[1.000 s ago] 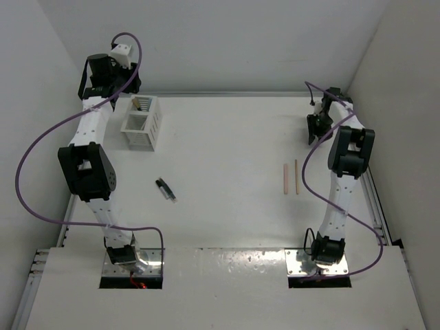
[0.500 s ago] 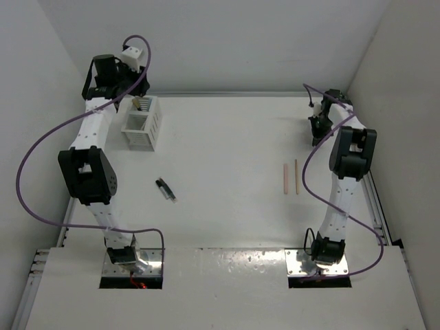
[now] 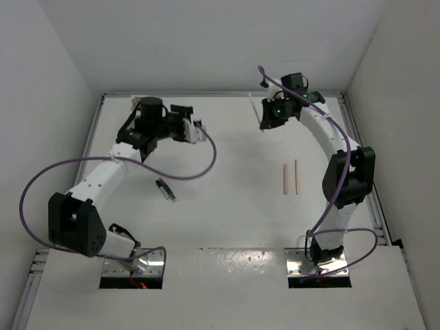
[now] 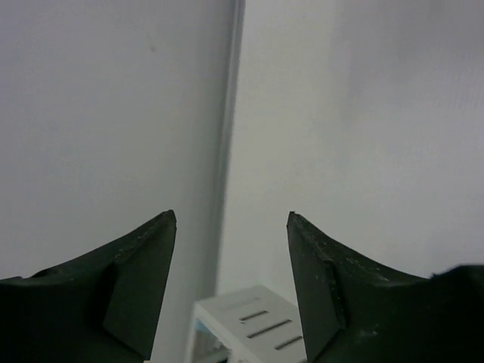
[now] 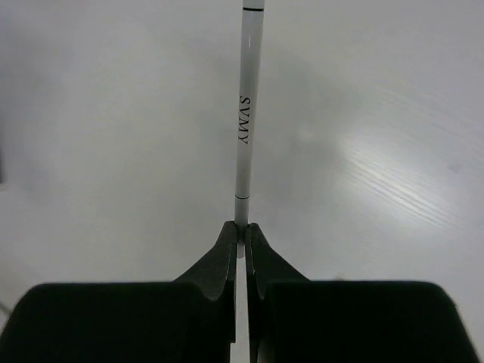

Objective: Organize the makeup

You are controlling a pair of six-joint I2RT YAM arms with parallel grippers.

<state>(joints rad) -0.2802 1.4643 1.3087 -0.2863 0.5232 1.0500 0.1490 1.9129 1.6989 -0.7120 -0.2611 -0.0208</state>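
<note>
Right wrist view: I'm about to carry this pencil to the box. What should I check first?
1. Right gripper shut on pale pencil: ok.
2. Pencil in line with the gripper, held at its end: ok.
3. Left gripper open and empty: ok.
4. Way to white box free: not ok, left gripper hangs right by it.
5. Free slot in the box: cannot tell.
</note>
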